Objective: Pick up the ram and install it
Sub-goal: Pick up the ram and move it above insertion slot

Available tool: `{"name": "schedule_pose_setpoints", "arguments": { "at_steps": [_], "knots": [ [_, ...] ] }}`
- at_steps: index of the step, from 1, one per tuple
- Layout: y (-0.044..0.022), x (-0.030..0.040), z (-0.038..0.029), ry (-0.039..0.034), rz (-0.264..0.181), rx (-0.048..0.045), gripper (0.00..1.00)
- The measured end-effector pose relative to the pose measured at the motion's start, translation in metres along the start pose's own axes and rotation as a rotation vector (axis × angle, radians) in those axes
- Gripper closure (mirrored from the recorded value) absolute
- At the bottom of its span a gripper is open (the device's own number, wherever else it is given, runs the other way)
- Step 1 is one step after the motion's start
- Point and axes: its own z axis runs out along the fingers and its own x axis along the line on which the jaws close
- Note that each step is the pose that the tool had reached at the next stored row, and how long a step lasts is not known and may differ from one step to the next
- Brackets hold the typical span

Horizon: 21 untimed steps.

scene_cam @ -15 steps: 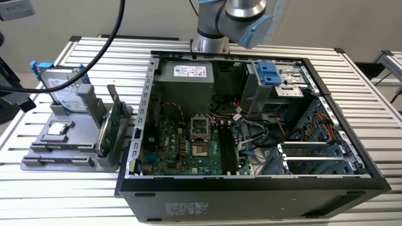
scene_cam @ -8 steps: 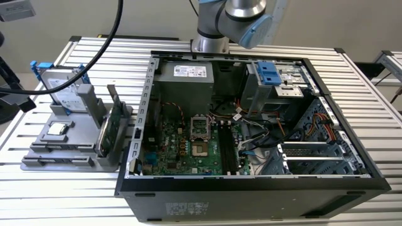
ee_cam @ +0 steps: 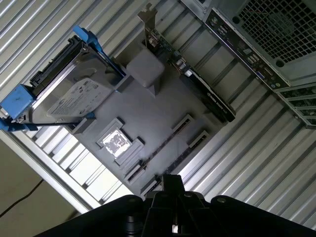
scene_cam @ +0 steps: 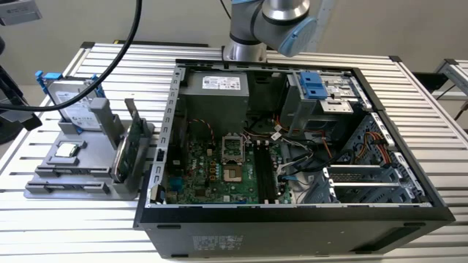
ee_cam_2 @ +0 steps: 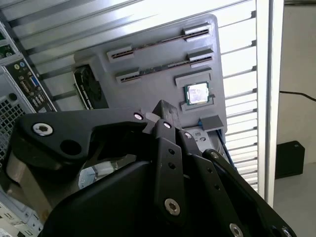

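The table [scene_cam: 431,109] is silver-white with long stripes. The computer case [scene_cam: 292,235] is black, and the board [scene_cam: 205,181] inside it is green with little black bits. In the exterior view, at nine o'clock from the case, the tray [scene_cam: 36,192] is grey. At eleven o'clock on that tray, the hard drive [scene_cam: 73,104] is silver with blue rails. The ram [ee_cam_2: 158,43] is dark, almost black (two thin sticks in the second wrist view). The gripper [ee_cam_2: 163,116] is black. The arm [scene_cam: 281,16] is silver with a pale blue cap.
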Motion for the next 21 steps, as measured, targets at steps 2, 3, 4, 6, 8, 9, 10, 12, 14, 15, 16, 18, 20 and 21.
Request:
{"name": "schedule_pose_setpoints", "arguments": {
  "at_steps": [2, 3, 4, 6, 8, 9, 10, 12, 14, 15, 16, 18, 20, 21],
  "knots": [
    [0.0, 0.0, 0.0, 0.0, 0.0, 0.0, 1.0],
    [0.0, 0.0, 0.0, 0.0, 0.001, 0.0, 1.0],
    [0.0, 0.0, 0.0, -0.0001, 0.003, 0.0, 1.0],
    [0.0, 0.0, 0.0, -0.0004, 0.011, 0.0002, 1.0],
    [0.0, 0.0, 0.0001, -0.0008, 0.024, 0.0002, 1.0],
    [0.0, 0.0, 0.0001, -0.001, 0.03, 0.0003, 1.0],
    [0.0, 0.0, 0.0001, -0.0013, 0.038, 0.0004, 1.0],
    [0.0, 0.0, 0.0001, -0.0019, 0.053, 0.0005, 1.0],
    [0.0, 0.0, 0.0, -0.0024, 0.07, 0.0008, 1.0],
    [0.0, 0.0, 0.0, -0.0026, 0.077, 0.001, 1.0],
    [0.0, 0.0, 0.0, -0.0029, 0.084, 0.001, 1.0],
    [0.0, 0.0, 0.0, -0.0034, 0.098, 0.0012, 1.0],
    [0.0, 0.0, 0.0, -0.0038, 0.112, 0.0014, 1.0],
    [0.0, 0.0, 0.0, -0.0041, 0.118, 0.0014, 1.0]
  ]
}}
